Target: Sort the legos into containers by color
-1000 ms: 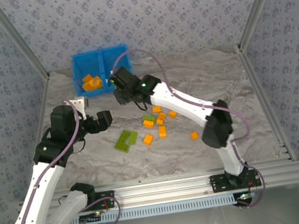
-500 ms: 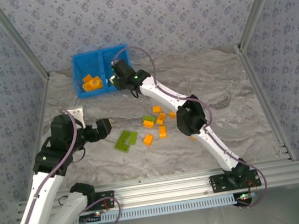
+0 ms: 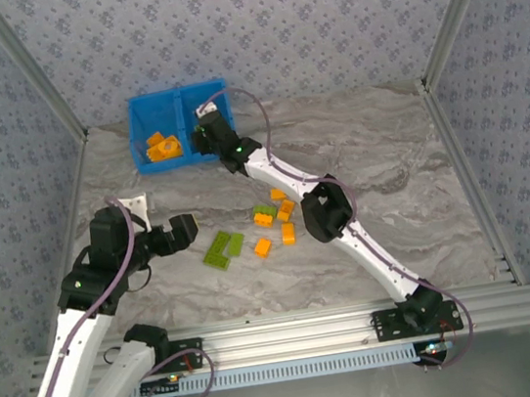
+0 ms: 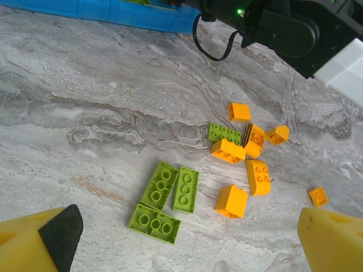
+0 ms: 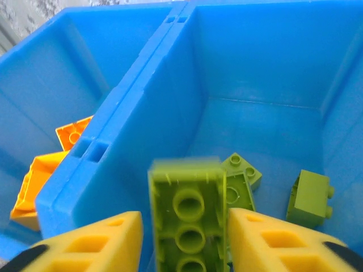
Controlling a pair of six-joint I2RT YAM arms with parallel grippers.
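Sorting in progress: the right jaws (image 5: 184, 218) are hanging directly over the bright blue bin (image 5: 131, 90), standing just wider than the lime green brick (image 5: 187, 211) between them. A sliver of blue is showing along the brick's left side, and the brick alone is smeared while fingers and bin are reading sharp, so it is most likely falling free rather than being gripped. Straight below these jaws the right compartment (image 5: 266, 130) is lying open, with other green bricks (image 5: 309, 198) resting on its floor, which is evidently why the jaws are poised on this side of the middle wall (image 5: 113, 130). Left of the jaws, beyond that wall, orange pieces (image 5: 42, 175) are sitting in the other compartment, so the colours are staying apart.

The left jaws (image 4: 185, 226) are gaping wide and carrying nothing, hovering over the bench (image 4: 85, 113) with the unsorted legos ahead of them. Three green plates (image 4: 170, 195) are lying flat and touching, nearest and roughly midway between the fingers. An orange cluster (image 4: 249, 148) with one green brick in it is lying further ahead, toward the right finger. The wide, downward-aimed stance is probably lining up the next pick
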